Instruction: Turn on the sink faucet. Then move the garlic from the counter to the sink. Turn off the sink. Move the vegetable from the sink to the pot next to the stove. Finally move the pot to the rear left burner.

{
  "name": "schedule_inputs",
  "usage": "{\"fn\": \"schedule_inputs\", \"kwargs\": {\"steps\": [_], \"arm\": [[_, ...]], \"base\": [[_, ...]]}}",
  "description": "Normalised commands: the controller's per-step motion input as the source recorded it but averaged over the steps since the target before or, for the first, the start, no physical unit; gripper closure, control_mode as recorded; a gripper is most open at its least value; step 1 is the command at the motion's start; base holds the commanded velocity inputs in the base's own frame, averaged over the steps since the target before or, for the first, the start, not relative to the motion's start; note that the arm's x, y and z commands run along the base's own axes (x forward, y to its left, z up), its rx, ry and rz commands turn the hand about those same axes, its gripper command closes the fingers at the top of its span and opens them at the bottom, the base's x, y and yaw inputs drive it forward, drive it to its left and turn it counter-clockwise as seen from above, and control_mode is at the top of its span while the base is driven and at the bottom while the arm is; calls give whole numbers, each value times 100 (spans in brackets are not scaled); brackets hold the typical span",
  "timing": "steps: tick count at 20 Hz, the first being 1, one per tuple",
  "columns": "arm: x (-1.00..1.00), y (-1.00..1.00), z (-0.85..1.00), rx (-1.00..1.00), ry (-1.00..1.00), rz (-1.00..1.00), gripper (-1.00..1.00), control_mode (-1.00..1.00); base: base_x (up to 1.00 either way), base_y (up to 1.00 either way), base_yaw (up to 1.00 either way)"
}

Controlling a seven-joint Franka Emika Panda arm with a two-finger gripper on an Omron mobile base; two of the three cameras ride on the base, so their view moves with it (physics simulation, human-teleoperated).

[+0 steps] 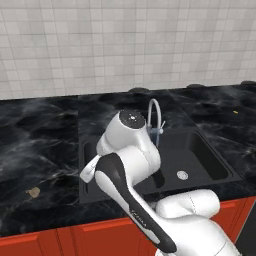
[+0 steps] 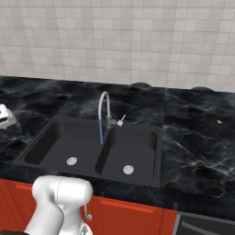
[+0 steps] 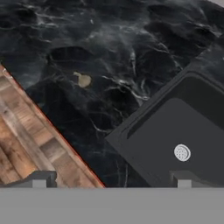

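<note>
The garlic [image 3: 84, 80], a tiny tan bulb, lies on the black marble counter [image 3: 131, 39] left of the sink [image 3: 175, 127]; it also sits near the counter's front edge [image 1: 33, 192]. My gripper [image 3: 113, 180] hangs open and empty above the counter's front edge, between garlic and sink, well apart from the bulb. The sink faucet [image 2: 103, 103] arches over the divider of the double basin [image 2: 55, 137], and a blue stream [image 2: 101, 131] runs down from its spout. Its short lever [image 2: 120, 121] sticks out to the right. Pot and stove are out of view.
Round silver drains [image 2: 71, 161] [image 2: 128, 169] sit in the two bowls. A small yellow speck [image 2: 219, 121] lies on the counter right of the sink. Red cabinet fronts [image 1: 75, 237] run below. Wooden floor [image 3: 26, 144] lies past the counter edge.
</note>
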Motion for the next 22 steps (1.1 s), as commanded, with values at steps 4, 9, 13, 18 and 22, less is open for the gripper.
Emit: {"fn": "schedule_inputs", "kwargs": {"steps": [4, 9, 13, 18, 22], "arm": [[-7, 43, -38, 0, 11, 6, -100, -100], [4, 51, -45, 0, 13, 9, -100, -100], [20, 67, -42, -2, 14, 7, -100, -100], [29, 63, -37, -8, 8, 2, -100, -100], [29, 43, -25, -11, 0, 0, -100, -100]], "base": [[0, 0, 0], [0, 0, 0], [0, 0, 0], [0, 0, 0], [0, 0, 0]]}}
